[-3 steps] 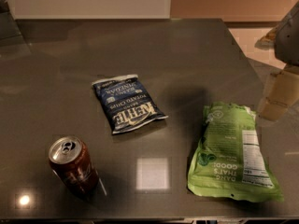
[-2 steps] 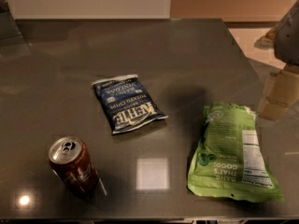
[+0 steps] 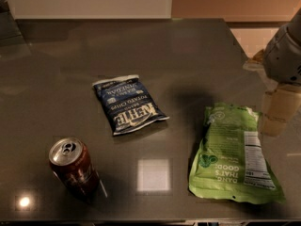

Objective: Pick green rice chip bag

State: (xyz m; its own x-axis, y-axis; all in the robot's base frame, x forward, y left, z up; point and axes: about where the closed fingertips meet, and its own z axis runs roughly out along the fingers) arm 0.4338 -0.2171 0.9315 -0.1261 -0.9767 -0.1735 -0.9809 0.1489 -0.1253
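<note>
The green rice chip bag [image 3: 233, 157] lies flat on the dark table at the front right. It is light green and crinkly, with its white nutrition label and lettering facing up. My gripper [image 3: 275, 112] hangs at the right edge of the view. It sits just beside the bag's upper right corner and holds nothing that shows. The arm [image 3: 284, 55] rises above it and runs out of view.
A dark-blue Kettle chip bag [image 3: 128, 105] lies near the table's middle. A red soda can [image 3: 73, 166] stands upright at the front left. The table's right edge [image 3: 244, 51] runs close behind the gripper, and the front edge lies just below the green bag.
The gripper has dropped slightly lower beside the green bag's upper right corner. The bags and the can have not moved.
</note>
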